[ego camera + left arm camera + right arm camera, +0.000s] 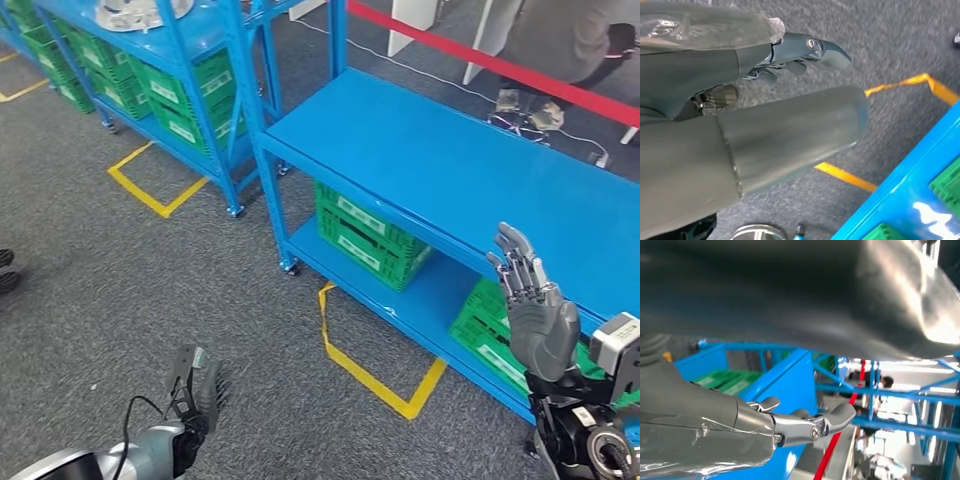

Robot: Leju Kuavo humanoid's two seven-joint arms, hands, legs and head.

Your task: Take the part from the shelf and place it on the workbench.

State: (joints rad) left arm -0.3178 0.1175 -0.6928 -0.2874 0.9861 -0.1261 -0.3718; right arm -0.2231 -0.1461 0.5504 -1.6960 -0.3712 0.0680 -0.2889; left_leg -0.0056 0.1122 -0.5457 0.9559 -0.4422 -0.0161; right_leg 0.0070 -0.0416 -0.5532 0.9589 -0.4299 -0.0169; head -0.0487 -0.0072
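A pale silvery part [143,12] lies on the top board of the far blue shelf [192,35] at the upper left. My right hand [528,300] is raised with its fingers spread and nothing in it, in front of the near blue shelf [423,150], whose upper board is bare. In the right wrist view its fingers [810,425] stretch out towards the blue frame. My left hand [198,385] hangs low over the grey carpet at the lower left and holds nothing. The left wrist view shows its fingers [806,47] straight above the floor.
Green crates [366,235] stand on the lower boards of both shelves. Yellow tape outlines [377,385] mark the carpet in front of them. A red barrier tape [490,60] runs behind the near shelf, with a person [573,35] beyond it. Dark shoes [7,270] show at the left edge.
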